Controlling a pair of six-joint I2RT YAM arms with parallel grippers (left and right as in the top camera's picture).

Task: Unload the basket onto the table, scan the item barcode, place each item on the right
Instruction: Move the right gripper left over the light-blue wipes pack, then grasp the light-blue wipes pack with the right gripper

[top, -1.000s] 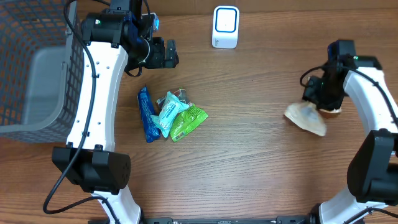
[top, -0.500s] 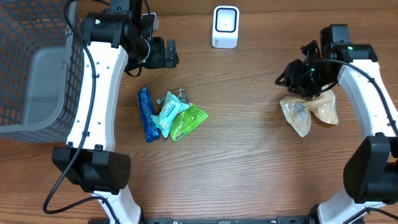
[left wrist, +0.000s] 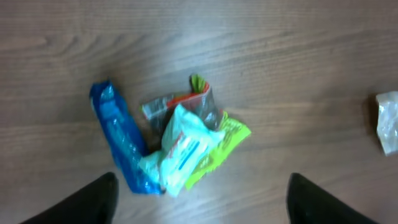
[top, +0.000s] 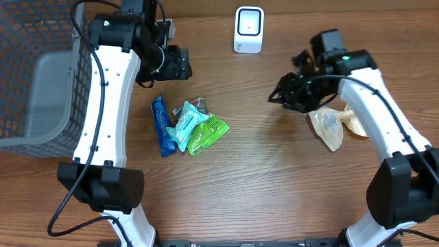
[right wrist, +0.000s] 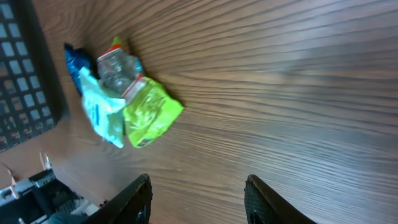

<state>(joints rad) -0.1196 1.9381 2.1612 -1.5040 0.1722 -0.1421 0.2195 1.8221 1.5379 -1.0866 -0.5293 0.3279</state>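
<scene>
Now: right gripper (right wrist: 198, 194), swung off the tan pouch (top: 334, 127), jaws parted, seemingly empty; left gripper (left wrist: 202, 199) wide, empty; barcode scanner (top: 248, 29) unused.

**Table** (top: 274, 178): brown wood-grain top.

Lying on it:
- white scanner (top: 248, 29), upright at the far edge, near the middle.
- blue packet (top: 162, 126), left of centre, long and narrow.
- pale teal packet (top: 185, 123), touching the blue one and overlapping the next two.
- green packet (top: 207, 133).
- clear packet with red strip (top: 199, 105).
- tan translucent bag (top: 336, 125), at the right, well apart from the pile.
- grey mesh basket (top: 34, 68), at the left edge.
</scene>
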